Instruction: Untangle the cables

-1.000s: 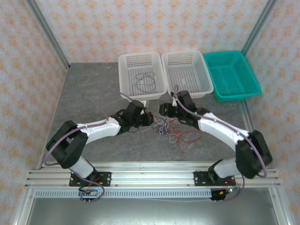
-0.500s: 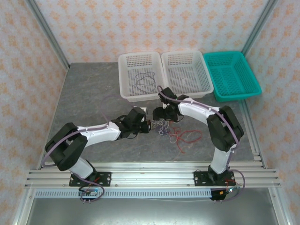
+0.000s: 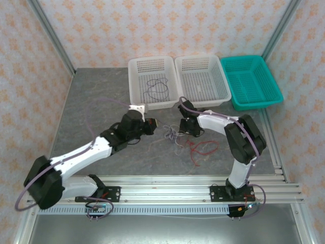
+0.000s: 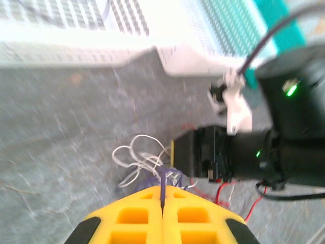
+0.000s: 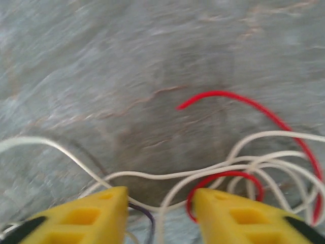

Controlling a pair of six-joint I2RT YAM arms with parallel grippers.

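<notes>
The cables (image 3: 175,136) lie as a small knot on the grey table between my two grippers: a white wire (image 4: 136,156), a purple one (image 4: 163,179) and a red one (image 3: 201,148) trailing right. My left gripper (image 3: 154,124) is just left of the knot, and its yellow fingers (image 4: 162,203) are shut on the purple wire, which rises straight out of their seam. My right gripper (image 3: 184,128) hangs over the knot's right side, open (image 5: 160,203), with white loops (image 5: 213,170) in the gap, the red wire (image 5: 231,177) by its right finger and the purple wire (image 5: 147,216) by its left.
Two white baskets (image 3: 136,68) (image 3: 202,61) and a teal basket (image 3: 252,79) stand along the back. The left white basket holds a dark wire (image 3: 155,90). The right gripper's black body (image 4: 244,152) is close in front of my left fingers.
My left gripper has drawn back to the left and slightly away with the purple wire. The right arm folded in and its gripper now hangs over the knot's right side.
</notes>
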